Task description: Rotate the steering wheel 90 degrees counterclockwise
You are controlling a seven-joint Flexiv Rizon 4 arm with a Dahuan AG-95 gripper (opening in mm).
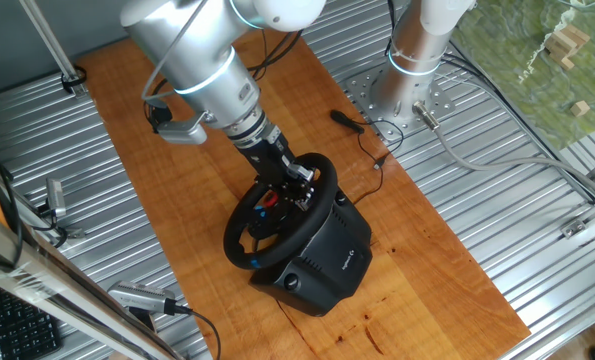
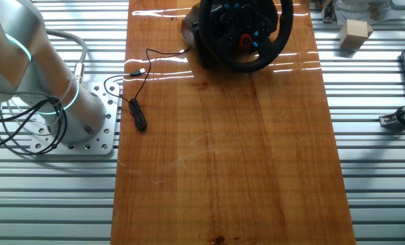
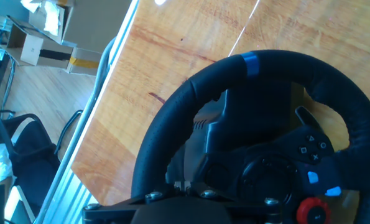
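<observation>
The steering wheel (image 1: 239,236) is a black round rim with dark spokes and red and blue hub buttons. It stands tilted on a boxy black base (image 1: 327,262) on the wooden board. My gripper (image 1: 302,188) reaches inside the rim at its upper right, and its fingers appear shut on the wheel there. In the hand view the rim (image 3: 172,112) curves from its blue stripe (image 3: 250,62) down into the gripper (image 3: 180,186), whose fingertips are mostly hidden. In the other fixed view the steering wheel (image 2: 253,64) sits at the picture's top edge, and the gripper is out of view.
A thin black cable with a plug (image 1: 349,120) (image 2: 137,112) lies on the wooden board (image 2: 222,150) beside the arm's metal mounting plate (image 2: 66,133). A small wooden block (image 2: 355,34) rests on the ribbed metal table. The board's edge (image 3: 113,87) runs close to the wheel.
</observation>
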